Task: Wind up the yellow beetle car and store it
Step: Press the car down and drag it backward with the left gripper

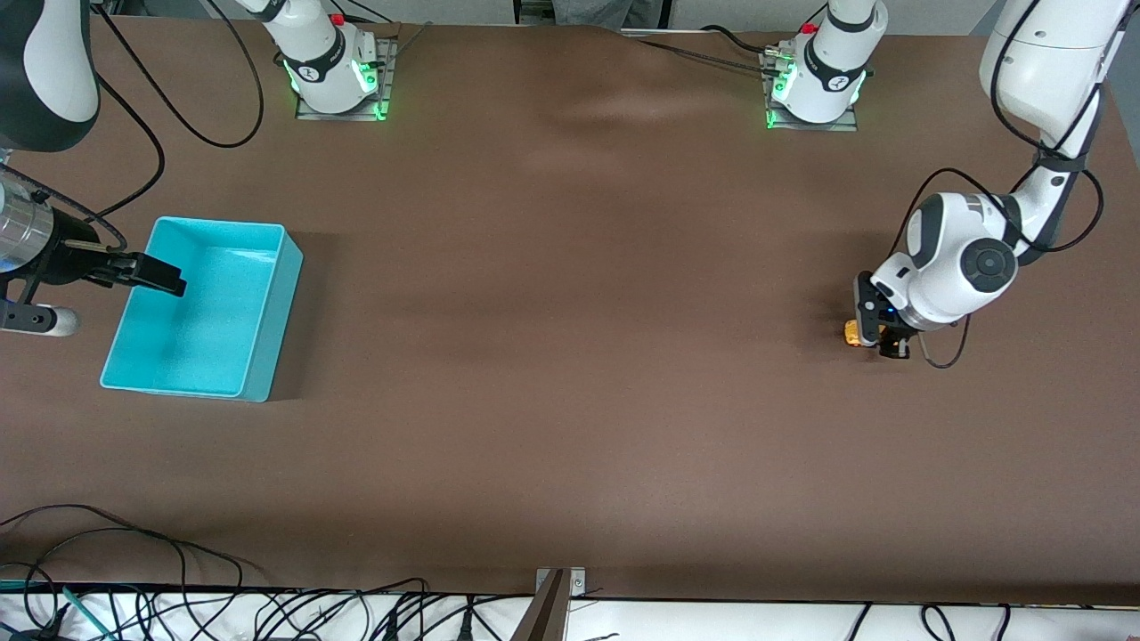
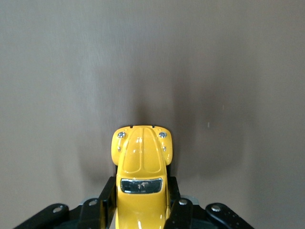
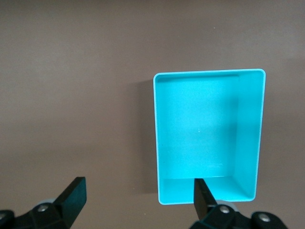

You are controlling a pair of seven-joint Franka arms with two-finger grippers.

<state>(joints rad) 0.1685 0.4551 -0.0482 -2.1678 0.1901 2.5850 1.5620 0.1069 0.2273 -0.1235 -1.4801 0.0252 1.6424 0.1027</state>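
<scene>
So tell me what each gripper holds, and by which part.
Left gripper: yellow beetle car, fingers against its sides. Right gripper: open, holding nothing.

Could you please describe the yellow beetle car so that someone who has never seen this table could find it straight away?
Start at the left arm's end of the brown table, where the left gripper reaches down to the surface. The yellow beetle car sits between its fingers, which are shut on its sides. It is tiny, rounded and glossy yellow, with a dark windscreen, unlike the large open turquoise bin at the right arm's end, under the open right gripper.
</scene>
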